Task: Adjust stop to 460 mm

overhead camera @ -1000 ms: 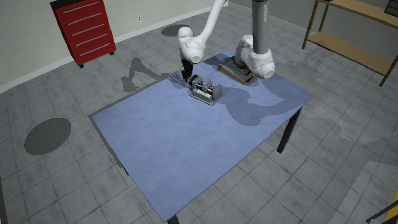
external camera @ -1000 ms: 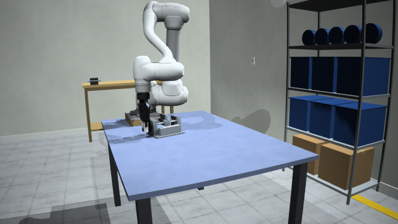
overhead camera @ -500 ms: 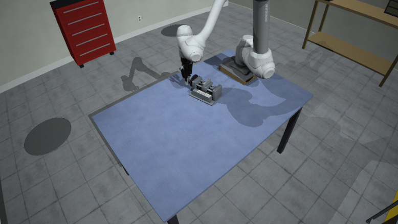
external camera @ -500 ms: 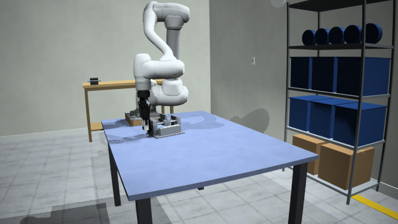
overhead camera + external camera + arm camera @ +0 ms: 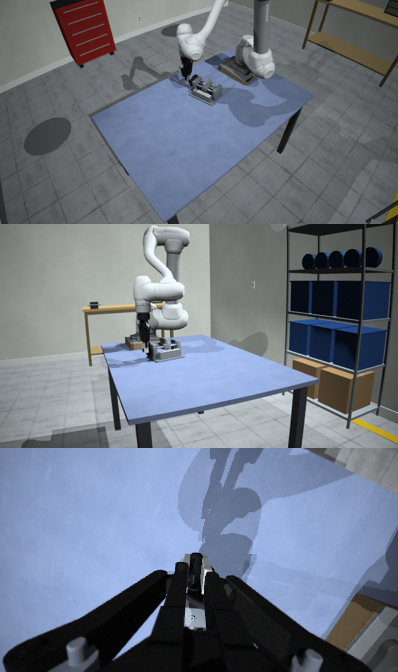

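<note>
A small grey stop fixture (image 5: 206,91) (image 5: 168,352) with a ruler scale stands on the blue table (image 5: 172,144) (image 5: 200,379) near its far edge. A dark handwheel (image 5: 193,79) (image 5: 150,351) sits on the fixture's left end. My gripper (image 5: 187,80) (image 5: 146,348) (image 5: 195,563) hangs down at that end and is shut on the handwheel's small black handle (image 5: 195,568), which shows between the fingertips in the wrist view. The scale reading is too small to tell.
The arm's base stands on a wooden plinth (image 5: 236,72) (image 5: 133,344) at the table's far edge, close behind the fixture. A red drawer cabinet (image 5: 83,29), a wooden bench (image 5: 111,308) and a shelf rack with blue boxes (image 5: 339,315) stand around the room.
</note>
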You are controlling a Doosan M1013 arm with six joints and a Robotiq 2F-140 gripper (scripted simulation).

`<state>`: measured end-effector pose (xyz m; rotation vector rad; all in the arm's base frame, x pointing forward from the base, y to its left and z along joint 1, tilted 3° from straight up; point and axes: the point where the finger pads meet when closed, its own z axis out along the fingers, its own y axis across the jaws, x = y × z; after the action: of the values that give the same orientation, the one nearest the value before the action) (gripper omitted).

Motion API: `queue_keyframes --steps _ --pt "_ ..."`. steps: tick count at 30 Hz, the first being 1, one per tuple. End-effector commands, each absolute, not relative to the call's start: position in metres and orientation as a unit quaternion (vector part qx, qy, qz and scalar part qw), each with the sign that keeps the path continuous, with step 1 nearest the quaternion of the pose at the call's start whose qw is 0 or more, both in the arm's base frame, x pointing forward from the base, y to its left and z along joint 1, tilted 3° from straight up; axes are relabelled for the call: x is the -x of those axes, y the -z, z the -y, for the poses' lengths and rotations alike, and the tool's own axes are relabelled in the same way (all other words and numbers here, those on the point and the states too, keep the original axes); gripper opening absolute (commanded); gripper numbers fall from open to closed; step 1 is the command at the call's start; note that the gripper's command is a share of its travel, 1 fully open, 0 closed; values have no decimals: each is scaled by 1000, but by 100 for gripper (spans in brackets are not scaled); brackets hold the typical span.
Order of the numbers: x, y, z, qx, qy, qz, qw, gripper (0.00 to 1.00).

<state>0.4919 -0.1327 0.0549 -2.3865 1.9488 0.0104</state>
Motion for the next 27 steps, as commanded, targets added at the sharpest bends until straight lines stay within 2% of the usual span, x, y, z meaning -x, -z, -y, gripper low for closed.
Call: queue_keyframes --steps 1,27 --pt "-491 -57 133 774 -4 -632 30 4" --pt "-488 -67 134 774 -4 -632 30 4"
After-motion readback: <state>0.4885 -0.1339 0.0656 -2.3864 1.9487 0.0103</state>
